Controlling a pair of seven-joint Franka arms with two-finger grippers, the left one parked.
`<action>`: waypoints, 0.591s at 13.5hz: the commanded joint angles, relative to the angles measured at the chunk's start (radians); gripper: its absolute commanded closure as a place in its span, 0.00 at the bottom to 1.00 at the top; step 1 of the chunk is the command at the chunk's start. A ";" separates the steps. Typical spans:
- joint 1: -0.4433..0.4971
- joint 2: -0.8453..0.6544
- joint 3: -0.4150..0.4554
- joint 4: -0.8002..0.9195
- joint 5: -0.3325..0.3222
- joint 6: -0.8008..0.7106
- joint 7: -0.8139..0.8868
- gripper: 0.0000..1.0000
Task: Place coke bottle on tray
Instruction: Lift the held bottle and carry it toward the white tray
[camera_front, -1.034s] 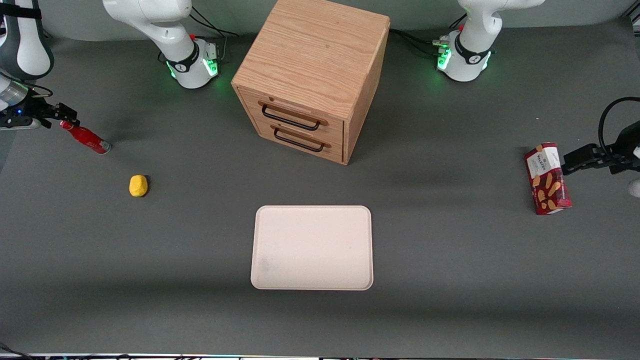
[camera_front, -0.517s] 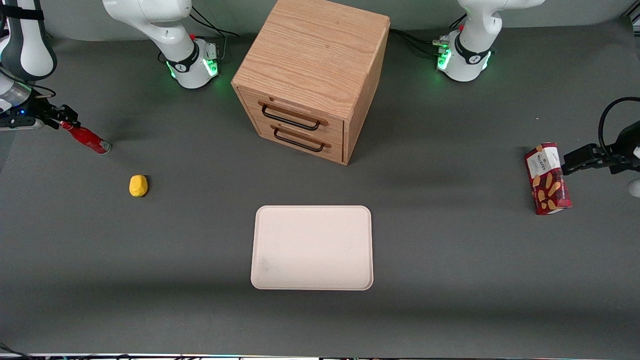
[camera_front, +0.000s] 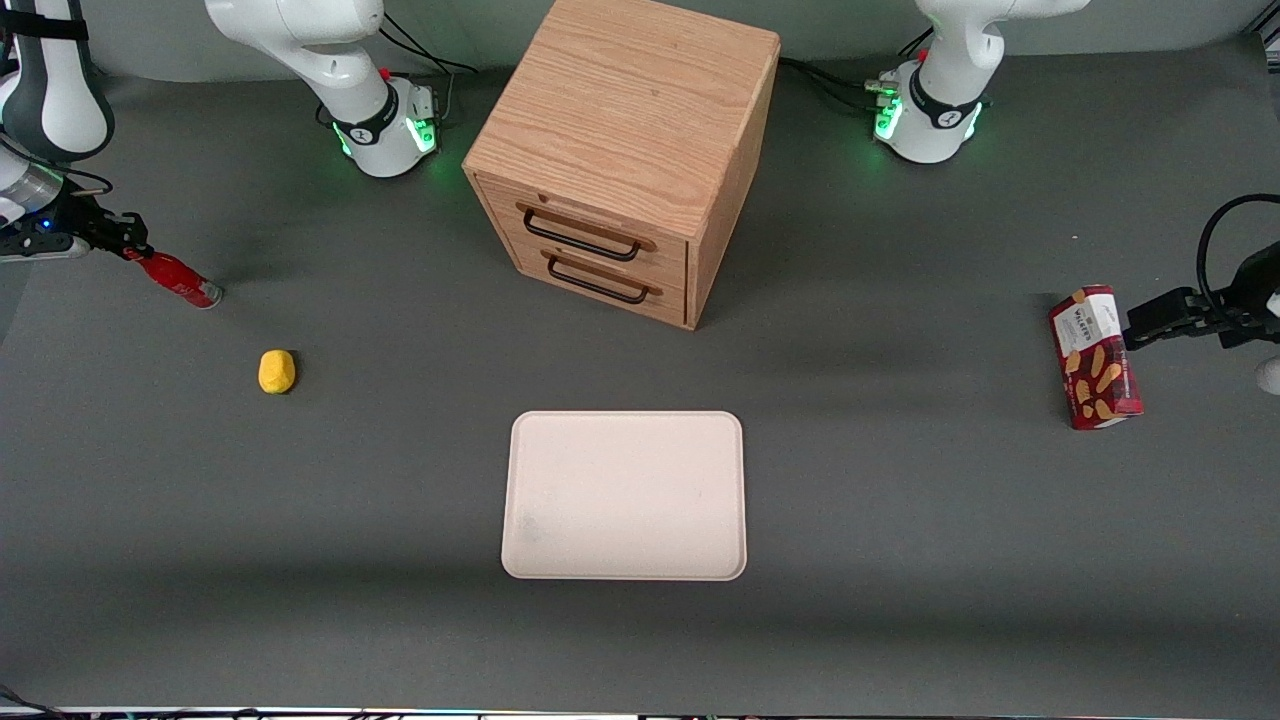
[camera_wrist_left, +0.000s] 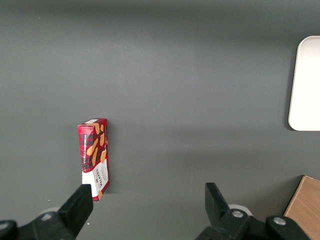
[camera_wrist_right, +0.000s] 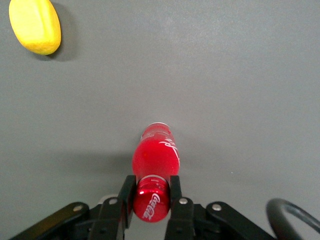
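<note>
The coke bottle (camera_front: 182, 281) is a slim red bottle near the working arm's end of the table, its silvery base on or close to the grey surface. My right gripper (camera_front: 133, 249) is shut on its red cap. In the right wrist view both black fingers (camera_wrist_right: 126, 192) press against the sides of the cap, and the coke bottle (camera_wrist_right: 155, 150) body points away from the gripper (camera_wrist_right: 151, 189). The pale cream tray (camera_front: 625, 495) lies flat and bare near the middle of the table, nearer the front camera than the bottle; two corners of the tray (camera_wrist_left: 306, 85) show in the left wrist view.
A small yellow lump (camera_front: 276, 371) (camera_wrist_right: 35, 25) lies between the bottle and the tray. A wooden two-drawer cabinet (camera_front: 620, 150) stands farther back than the tray. A red biscuit box (camera_front: 1095, 357) (camera_wrist_left: 94, 157) lies toward the parked arm's end.
The gripper has shifted slightly toward the working arm's end and its fingers now cover the cap. The bottle's base has stayed in place.
</note>
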 joint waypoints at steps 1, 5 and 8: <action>0.012 -0.004 -0.010 0.004 -0.016 -0.006 -0.018 1.00; 0.015 -0.039 0.031 0.090 -0.011 -0.142 -0.011 1.00; 0.015 -0.042 0.096 0.246 0.021 -0.344 -0.013 1.00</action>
